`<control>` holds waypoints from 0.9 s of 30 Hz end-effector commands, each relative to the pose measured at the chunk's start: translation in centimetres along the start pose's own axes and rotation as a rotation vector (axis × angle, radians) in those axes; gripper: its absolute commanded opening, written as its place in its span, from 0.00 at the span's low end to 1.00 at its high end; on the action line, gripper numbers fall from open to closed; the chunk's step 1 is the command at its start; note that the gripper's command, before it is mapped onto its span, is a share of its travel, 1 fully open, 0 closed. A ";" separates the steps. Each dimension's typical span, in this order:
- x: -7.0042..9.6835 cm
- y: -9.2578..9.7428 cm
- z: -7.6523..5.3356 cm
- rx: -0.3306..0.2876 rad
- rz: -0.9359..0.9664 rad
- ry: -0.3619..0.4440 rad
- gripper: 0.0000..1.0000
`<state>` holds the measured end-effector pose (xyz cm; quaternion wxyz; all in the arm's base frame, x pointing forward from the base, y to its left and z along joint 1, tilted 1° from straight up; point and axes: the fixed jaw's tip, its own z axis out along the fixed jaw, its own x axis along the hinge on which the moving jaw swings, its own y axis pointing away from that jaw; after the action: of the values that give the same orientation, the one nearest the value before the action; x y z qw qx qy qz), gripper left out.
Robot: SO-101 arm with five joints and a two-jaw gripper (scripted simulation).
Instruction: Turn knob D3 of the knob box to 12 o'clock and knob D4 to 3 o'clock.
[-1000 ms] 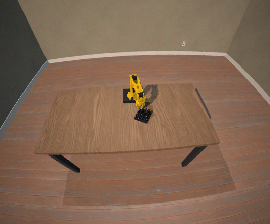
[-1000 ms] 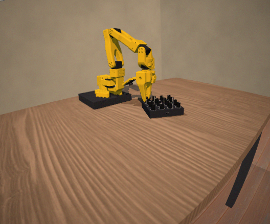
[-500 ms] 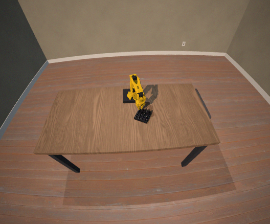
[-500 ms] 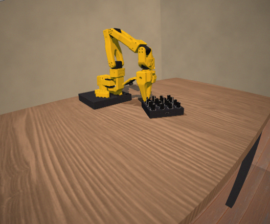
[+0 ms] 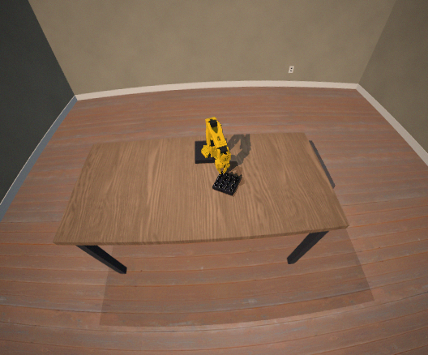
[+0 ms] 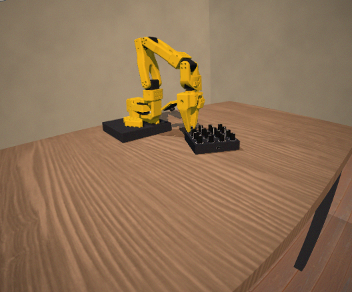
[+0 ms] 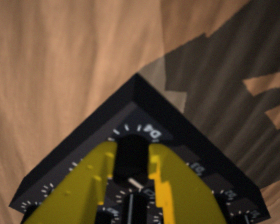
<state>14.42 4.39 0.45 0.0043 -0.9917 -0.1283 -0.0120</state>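
Observation:
The black knob box (image 5: 225,183) lies on the wooden table just in front of the arm's base; it also shows in the exterior view (image 6: 212,139) with several black knobs on top. In the wrist view its corner (image 7: 137,85) points away from me, and the label D4 (image 7: 153,133) sits beside the corner knob. My yellow gripper (image 7: 132,167) points straight down and is shut on knob D4 (image 7: 130,156), one finger on each side. A white pointer line (image 7: 136,183) shows at the knob's near side. In the exterior view the gripper (image 6: 191,129) stands over the box's rear left corner.
The arm's black base plate (image 6: 136,128) sits behind the box. The arm's shadow (image 7: 231,75) falls on the table beyond the box corner. A neighbouring knob (image 7: 135,206) stands just below the held one in the wrist view.

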 end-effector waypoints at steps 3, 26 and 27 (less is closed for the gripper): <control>-0.2 0.1 0.1 -0.005 0.110 -0.014 0.01; -0.4 0.0 0.1 -0.007 0.441 -0.013 0.01; -0.4 0.0 0.1 -0.008 0.459 -0.013 0.01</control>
<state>14.16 4.35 0.45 0.0059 -0.9970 0.0767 -0.0113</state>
